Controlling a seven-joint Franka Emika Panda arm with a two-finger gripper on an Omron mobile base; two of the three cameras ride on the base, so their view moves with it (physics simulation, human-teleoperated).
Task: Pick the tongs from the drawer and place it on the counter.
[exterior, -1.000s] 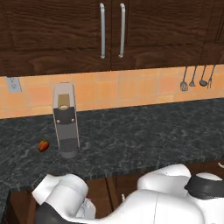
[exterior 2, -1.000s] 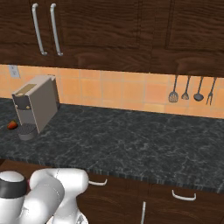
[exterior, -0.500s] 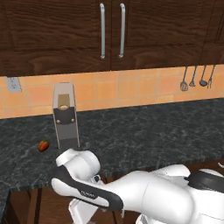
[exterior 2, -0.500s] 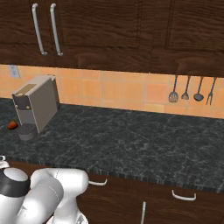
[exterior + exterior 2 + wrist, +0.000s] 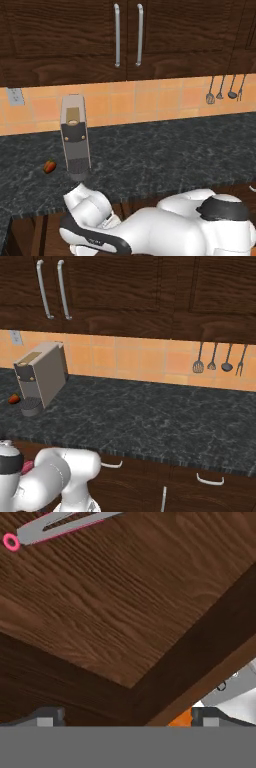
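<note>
Folding low in front of the cabinets, the white Franka arm [image 5: 150,232] bends below the thick dark edge of the long black speckled stone counter [image 5: 165,155], its elbow toward 7 o'clock in the left base view. In the hand view the camera looks down into the shallow dark brown wooden drawer [image 5: 115,607], whose floor spreads from 9 to 1 o'clock and whose corner sits near 6. The slender pink-edged grey tongs [image 5: 55,526] lie on that floor at 11 o'clock, ring end toward 9. The gripper [image 5: 125,717] hangs above the drawer wall with its two dark tips spread wide apart, holding nothing, well apart from the tongs. On the counter a grey box-shaped coffee machine [image 5: 75,135] stands beside a small red fruit [image 5: 49,166].
</note>
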